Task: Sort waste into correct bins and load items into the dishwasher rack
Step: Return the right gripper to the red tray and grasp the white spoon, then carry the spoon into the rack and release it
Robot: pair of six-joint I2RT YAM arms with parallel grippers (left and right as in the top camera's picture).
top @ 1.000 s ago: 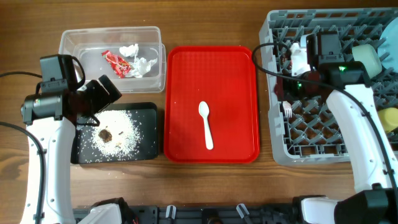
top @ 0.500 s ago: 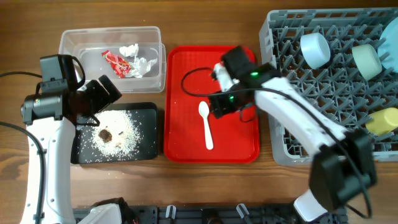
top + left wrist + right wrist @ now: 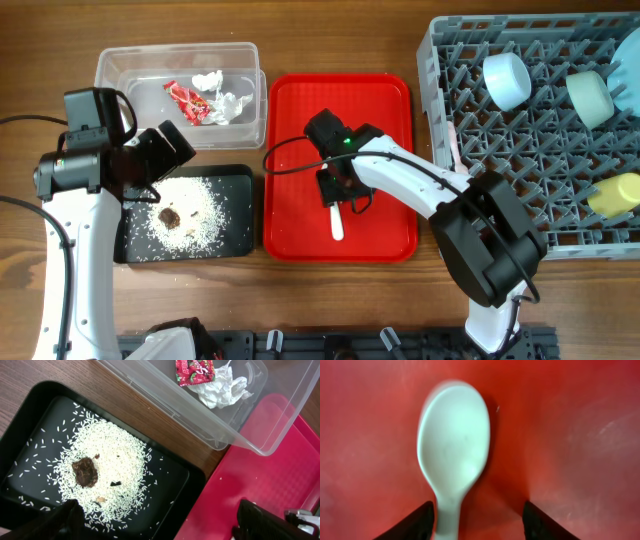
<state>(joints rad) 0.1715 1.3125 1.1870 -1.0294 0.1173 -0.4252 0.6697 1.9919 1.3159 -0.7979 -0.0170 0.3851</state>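
Half the spoon (image 3: 337, 224) hides under right claw (image 3: 332, 192).

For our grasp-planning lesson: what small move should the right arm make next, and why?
Probably close the right gripper on the white spoon: its open fingers straddle the handle just below the bowl, and the spoon lies flat on the red tray.

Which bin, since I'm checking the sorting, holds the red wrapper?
The clear tub; the red wrapper lies in it, while the black tray holds rice.

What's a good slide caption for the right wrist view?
Open right hand framing the white spoon on the red tray.
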